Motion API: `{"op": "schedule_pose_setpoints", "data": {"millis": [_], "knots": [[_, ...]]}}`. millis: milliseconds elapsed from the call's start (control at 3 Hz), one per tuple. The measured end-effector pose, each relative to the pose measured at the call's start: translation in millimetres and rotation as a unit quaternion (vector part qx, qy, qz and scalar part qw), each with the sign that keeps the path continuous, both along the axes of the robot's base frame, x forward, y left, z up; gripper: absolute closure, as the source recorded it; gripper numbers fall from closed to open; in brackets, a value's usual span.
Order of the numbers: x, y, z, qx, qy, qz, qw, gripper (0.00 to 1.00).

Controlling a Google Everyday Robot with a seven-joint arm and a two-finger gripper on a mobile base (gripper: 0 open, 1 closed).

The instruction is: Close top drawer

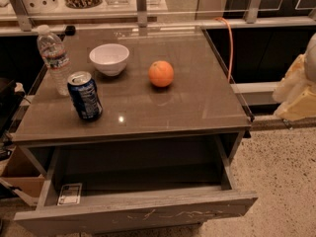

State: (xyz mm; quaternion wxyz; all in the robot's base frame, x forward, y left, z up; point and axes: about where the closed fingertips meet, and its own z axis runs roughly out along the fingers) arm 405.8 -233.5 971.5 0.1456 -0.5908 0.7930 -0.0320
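The top drawer (pixel 138 214) of the grey cabinet stands pulled far out toward the camera. Its flat, handle-less wood-grain front panel has pale scratch marks near the middle. The inside is dark and nearly empty, with a small card (pixel 70 193) in the front left corner. My gripper (pixel 296 95), a pale yellowish-white shape, is at the right edge of the view. It is beside and to the right of the cabinet top, well apart from the drawer front and touching nothing.
On the cabinet top (pixel 197 102) stand a blue soda can (pixel 85 96), a water bottle (pixel 53 58), a white bowl (pixel 109 59) and an orange (pixel 161 73). An orange cable (pixel 230 43) runs along the right side. A cardboard box (pixel 19 179) sits on the floor at the left.
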Motion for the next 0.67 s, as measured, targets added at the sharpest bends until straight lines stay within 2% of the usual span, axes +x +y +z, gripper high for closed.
{"op": "schedule_pose_setpoints", "data": {"millis": [333,667], "knots": [[-33.8,-5.8,-12.6,0.026,0.003,-0.011,0.9996,0.95],[-62.2,-1.6,-35.2,0.063,0.019,-0.018,0.9977,1.00]]}}
